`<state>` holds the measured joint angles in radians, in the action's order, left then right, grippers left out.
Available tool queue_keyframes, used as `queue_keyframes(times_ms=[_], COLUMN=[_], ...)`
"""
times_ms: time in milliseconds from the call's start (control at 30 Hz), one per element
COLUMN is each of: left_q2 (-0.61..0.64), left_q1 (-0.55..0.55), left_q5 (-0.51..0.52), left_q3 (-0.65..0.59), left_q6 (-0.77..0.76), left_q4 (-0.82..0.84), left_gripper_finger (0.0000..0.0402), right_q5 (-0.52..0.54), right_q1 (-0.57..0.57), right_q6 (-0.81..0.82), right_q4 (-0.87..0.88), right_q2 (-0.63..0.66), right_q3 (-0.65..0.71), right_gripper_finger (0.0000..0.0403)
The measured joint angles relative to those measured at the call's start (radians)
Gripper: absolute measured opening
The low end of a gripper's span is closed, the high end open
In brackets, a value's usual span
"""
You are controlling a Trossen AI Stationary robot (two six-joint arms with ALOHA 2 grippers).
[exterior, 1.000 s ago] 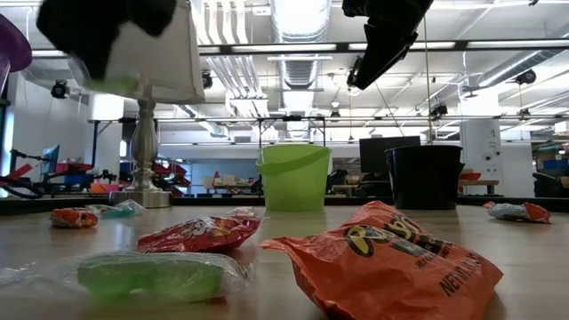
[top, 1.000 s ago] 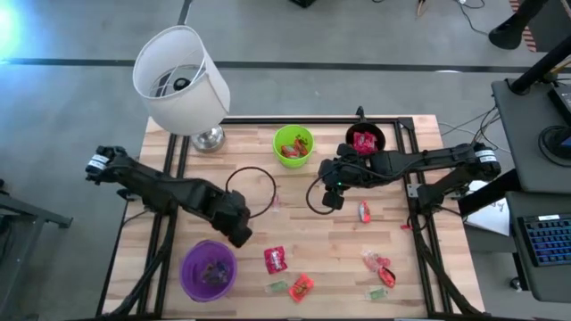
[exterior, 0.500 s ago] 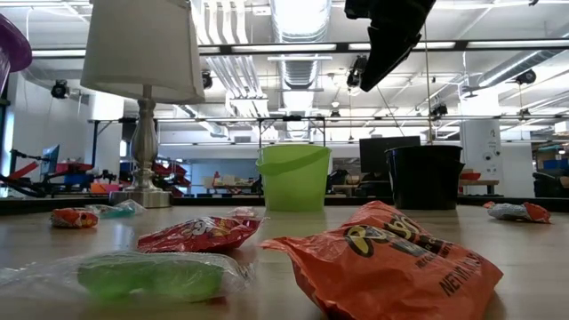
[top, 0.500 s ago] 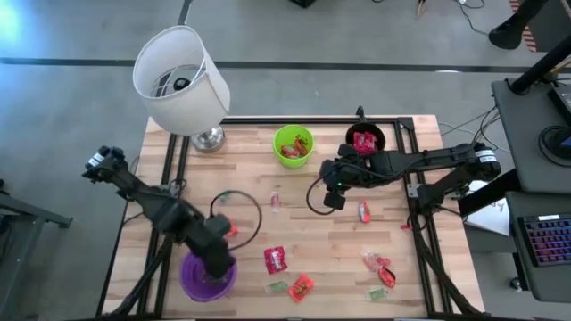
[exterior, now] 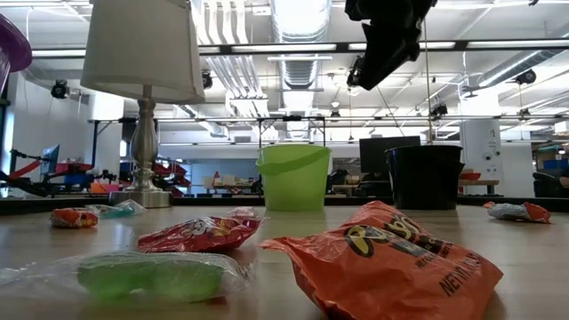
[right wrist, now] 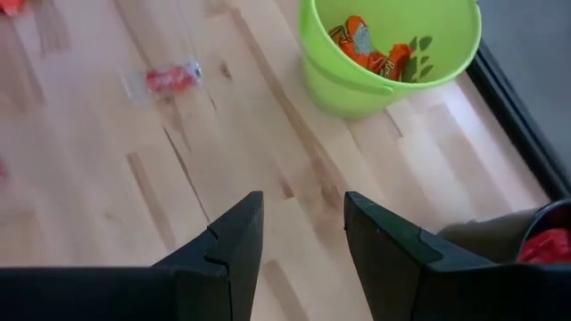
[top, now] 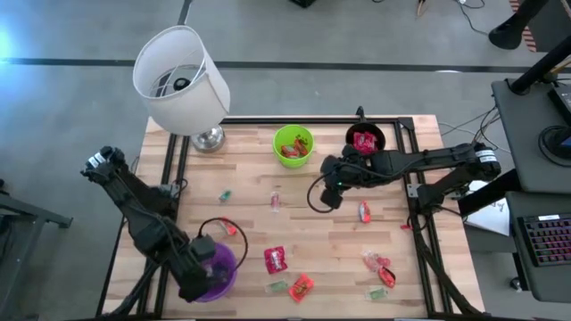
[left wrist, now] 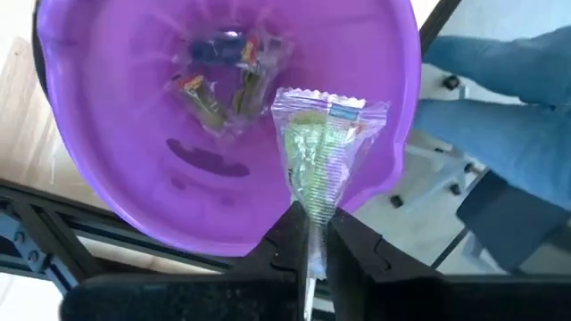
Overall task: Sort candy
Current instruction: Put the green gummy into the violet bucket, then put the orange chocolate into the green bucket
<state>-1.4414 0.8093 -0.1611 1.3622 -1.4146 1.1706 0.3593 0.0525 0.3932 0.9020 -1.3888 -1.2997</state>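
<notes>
Over the purple cup (left wrist: 134,160), left hand (left wrist: 312,236) pinches a green candy (left wrist: 317,160); right hand (right wrist: 299,223) gapes empty.

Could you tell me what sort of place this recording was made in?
Probably a robotics lab or workshop: exposed ceiling ducts and strip lights overhead, a desk with a keyboard beside the wooden table, and cables trailing on the concrete floor.

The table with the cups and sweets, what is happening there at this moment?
The robot is sorting candy into cups. The left tool holds a clear-wrapped green candy by its end, right over the purple cup, which already contains a few sweets. The right tool hangs open and empty above the table near the green cup. Several packets still lie loose.
</notes>
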Motion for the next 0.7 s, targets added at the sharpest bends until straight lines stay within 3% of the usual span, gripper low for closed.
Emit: queue_keyframes(times_ms=[333, 433, 533, 700], left_q2=[0.0, 0.0, 0.0, 0.003], left_q1=[0.003, 0.003, 0.003, 0.003], left_q5=[0.025, 0.066, 0.148, 0.374], left_q3=[-0.001, -0.001, -0.001, -0.001], left_q6=[0.198, 0.249, 0.265, 0.264], left_q4=[0.024, 0.087, 0.18, 0.306], left_gripper_finger=[0.0096, 0.0111, 0.0116, 0.0116], right_q5=[-0.007, -0.061, -0.118, -0.11], right_q1=[0.009, 0.013, 0.019, 0.041], right_q6=[0.221, 0.268, 0.346, 0.494], right_q4=[0.08, 0.144, 0.21, 0.36], right_q2=[0.0, 0.0, 0.0, 0.0], right_q3=[-0.057, -0.066, -0.066, -0.052], right_gripper_finger=[0.0151, 0.0151, 0.0151, 0.015])
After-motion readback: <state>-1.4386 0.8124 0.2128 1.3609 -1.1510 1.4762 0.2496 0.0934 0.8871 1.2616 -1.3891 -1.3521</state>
